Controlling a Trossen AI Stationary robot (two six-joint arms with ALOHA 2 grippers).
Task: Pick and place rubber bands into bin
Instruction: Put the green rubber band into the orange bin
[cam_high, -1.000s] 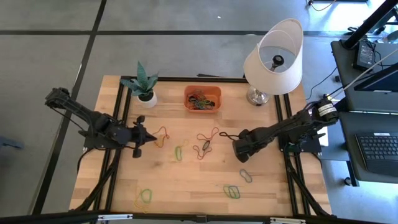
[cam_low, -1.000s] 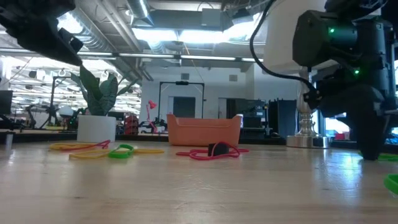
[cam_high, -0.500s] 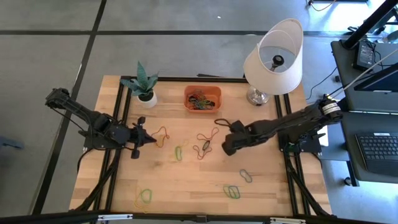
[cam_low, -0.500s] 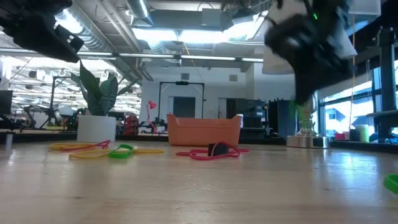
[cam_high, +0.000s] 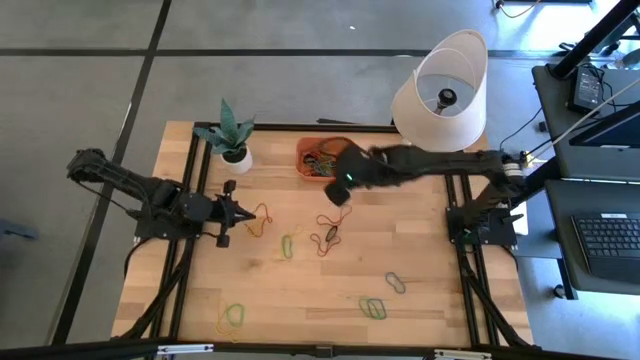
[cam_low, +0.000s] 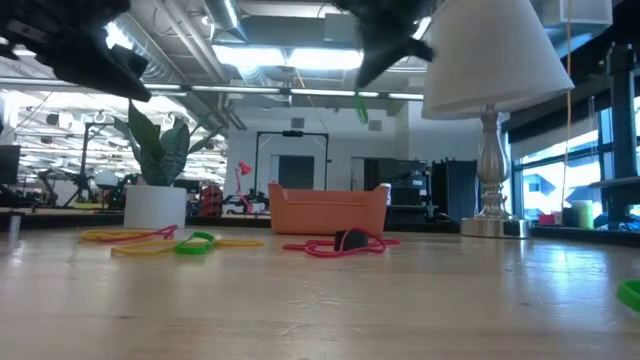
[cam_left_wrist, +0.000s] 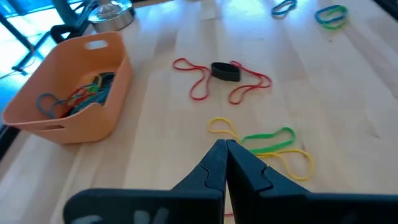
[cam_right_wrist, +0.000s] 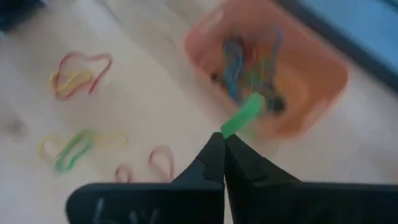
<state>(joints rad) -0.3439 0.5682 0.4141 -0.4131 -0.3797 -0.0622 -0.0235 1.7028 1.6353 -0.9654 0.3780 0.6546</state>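
While the right gripper (cam_right_wrist: 219, 146) hangs above the table beside the orange bin (cam_high: 303, 152), its fingers are pinched shut on a green rubber band (cam_right_wrist: 242, 114) that dangles from the tips, also seen in the low view (cam_low: 360, 107). More bands sit inside the bin (cam_left_wrist: 43, 112). Left gripper (cam_left_wrist: 225, 152) is closed with nothing in it, hovering near the yellow and green bands (cam_left_wrist: 273, 140); a red band with a black one (cam_left_wrist: 225, 71) lies beyond.
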